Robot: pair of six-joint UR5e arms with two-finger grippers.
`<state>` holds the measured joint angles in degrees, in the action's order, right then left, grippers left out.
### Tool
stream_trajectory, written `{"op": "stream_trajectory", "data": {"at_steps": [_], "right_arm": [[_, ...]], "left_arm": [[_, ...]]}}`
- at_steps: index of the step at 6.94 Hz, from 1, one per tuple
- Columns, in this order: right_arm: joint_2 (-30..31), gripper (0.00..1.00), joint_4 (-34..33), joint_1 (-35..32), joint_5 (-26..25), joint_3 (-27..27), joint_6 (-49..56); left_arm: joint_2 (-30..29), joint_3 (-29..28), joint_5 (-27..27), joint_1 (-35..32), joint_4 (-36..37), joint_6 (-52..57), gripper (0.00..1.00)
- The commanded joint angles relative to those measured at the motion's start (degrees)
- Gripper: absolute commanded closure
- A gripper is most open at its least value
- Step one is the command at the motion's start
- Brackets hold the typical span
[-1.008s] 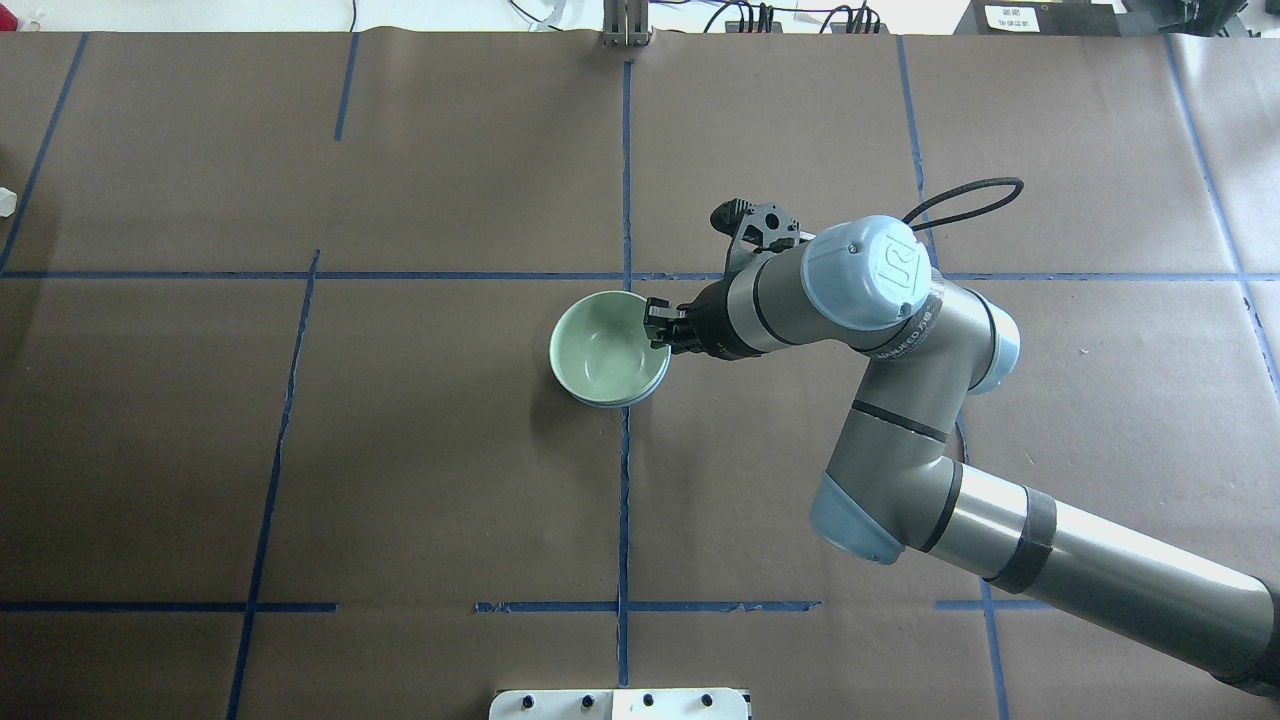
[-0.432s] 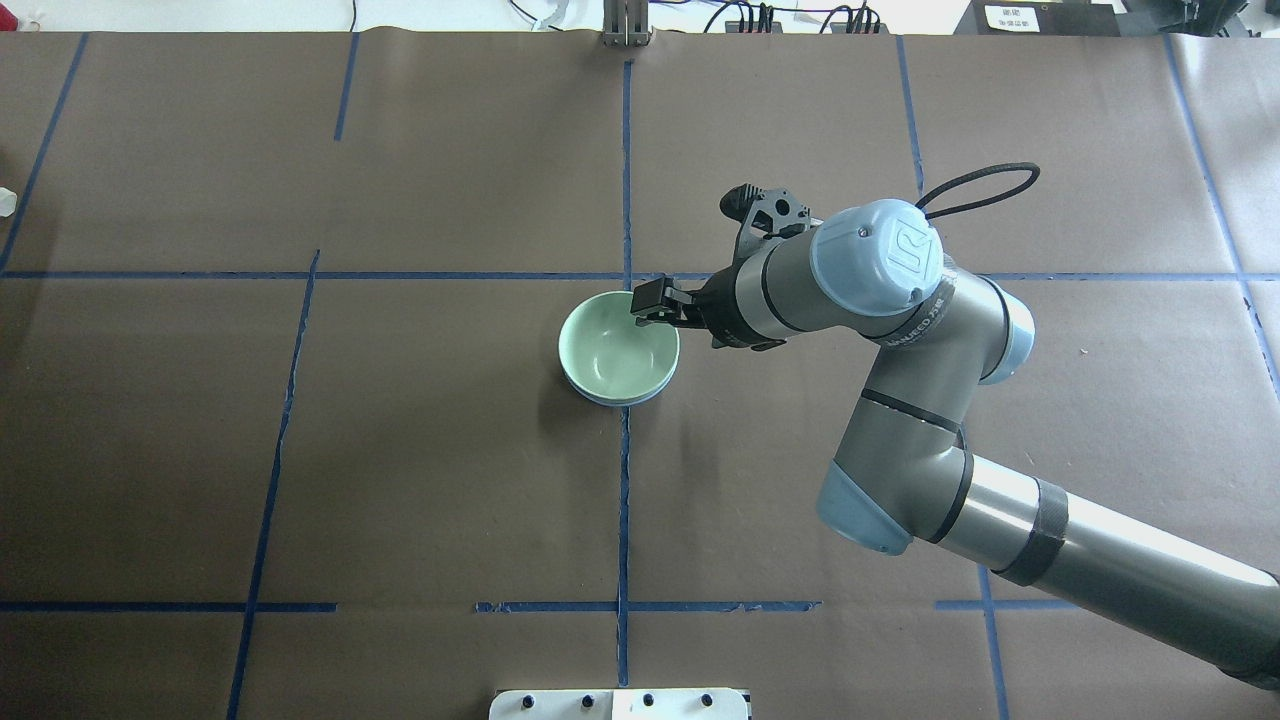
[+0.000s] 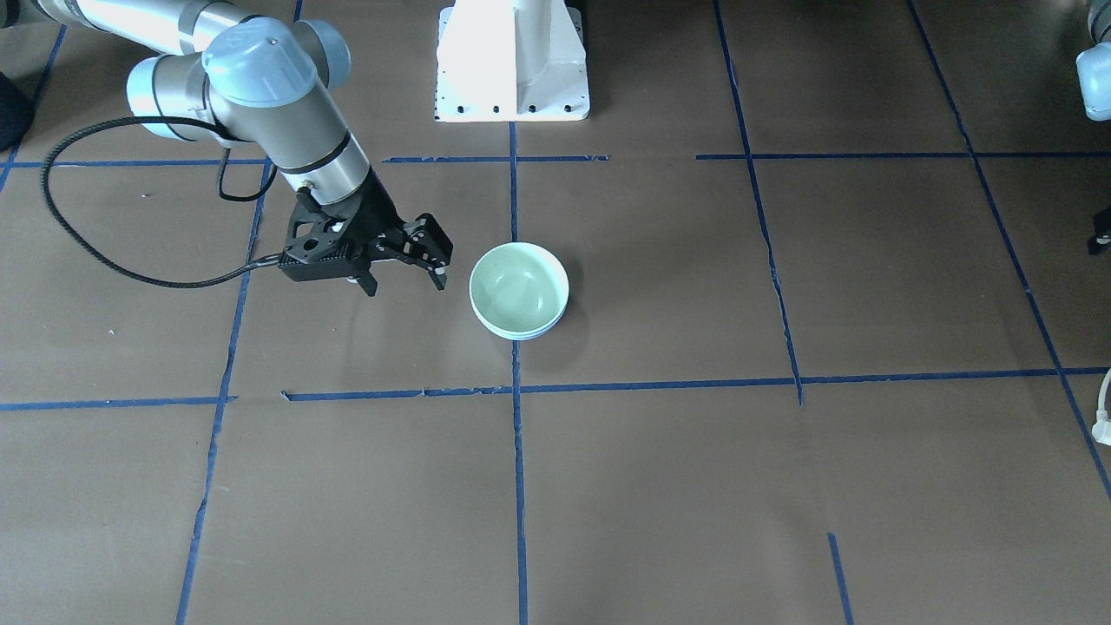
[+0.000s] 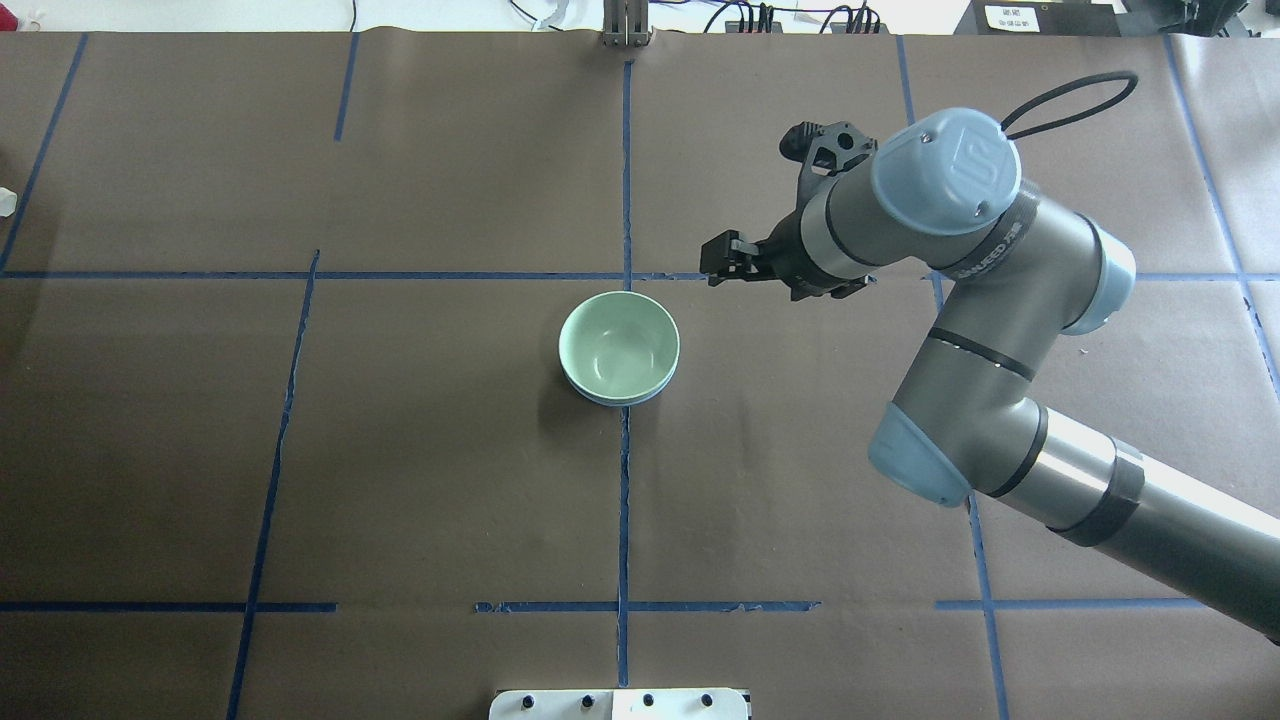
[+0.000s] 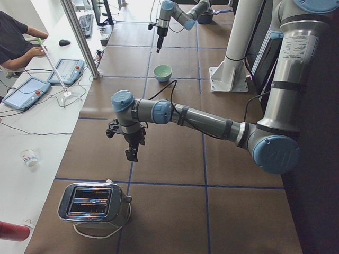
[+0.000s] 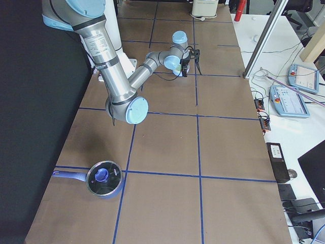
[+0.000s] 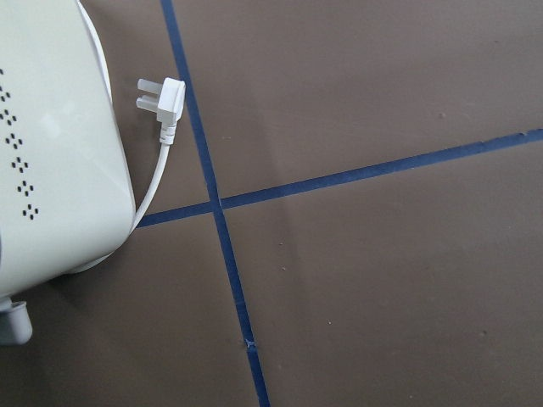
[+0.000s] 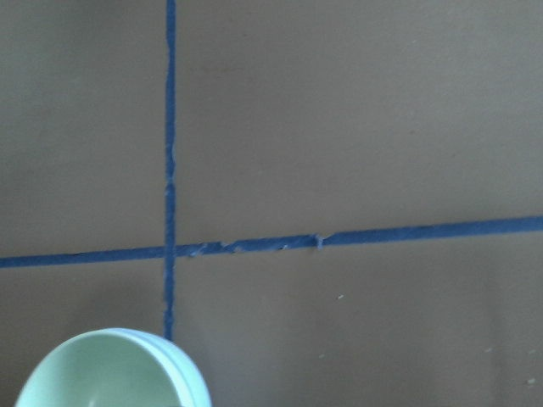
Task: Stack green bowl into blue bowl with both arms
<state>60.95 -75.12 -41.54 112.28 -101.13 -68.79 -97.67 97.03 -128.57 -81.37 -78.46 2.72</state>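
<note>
The green bowl sits nested in the blue bowl at mid-table. The right gripper hangs nearby, clear of both, fingers spread and empty. The left gripper: I can't tell. The joint cap reads "UR".

Robotics lab — taped-grid table, teach pendants

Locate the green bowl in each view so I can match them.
Front-facing: green bowl near centre.
Overhead: bowl at centre.
Left side: bowl top middle.
Right side: cannot tell, behind the right arm.
Left wrist: not in it.
Right wrist: bowl bottom left.
Landmark: blue tape line running under the bowl.
</note>
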Motion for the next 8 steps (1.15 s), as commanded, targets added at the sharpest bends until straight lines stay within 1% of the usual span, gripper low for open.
{"op": "stream_trajectory", "data": {"at_steps": [1,2,3,4,5,6,7,8], "right_arm": [[5.5,0.00,-2.8,-11.7,11.5,-1.0,16.1],[10.0,0.00,-2.8,-17.0,15.8,-0.8,25.1],[14.8,0.00,-2.8,-21.8,17.6,-0.7,34.0],[18.5,0.00,-3.0,-25.7,18.4,-0.5,42.3],[21.1,0.00,-3.2,-28.4,19.2,0.1,47.3],[23.1,0.00,-6.2,-31.0,19.5,0.2,52.7],[24.1,0.00,-11.8,-34.5,19.3,0.2,61.8],[24.0,0.00,-17.8,-38.8,19.4,1.0,71.9]], "left_arm": [[0.2,-0.9,-1.9,-2.6,0.1,0.2,0.00],[0.2,-2.7,-6.3,-4.1,0.1,0.4,0.00],[0.2,-5.6,-8.0,-4.8,0.0,0.4,0.00],[0.3,-7.2,-8.0,-6.7,0.0,0.4,0.00],[1.2,-7.3,-7.9,-8.9,0.0,3.0,0.00],[3.6,-7.2,-7.9,-10.3,0.0,8.0,0.00],[5.7,-6.9,-8.0,-11.0,-0.2,8.5,0.00],[6.2,-6.5,-8.0,-11.1,-0.2,8.4,0.00]]}}
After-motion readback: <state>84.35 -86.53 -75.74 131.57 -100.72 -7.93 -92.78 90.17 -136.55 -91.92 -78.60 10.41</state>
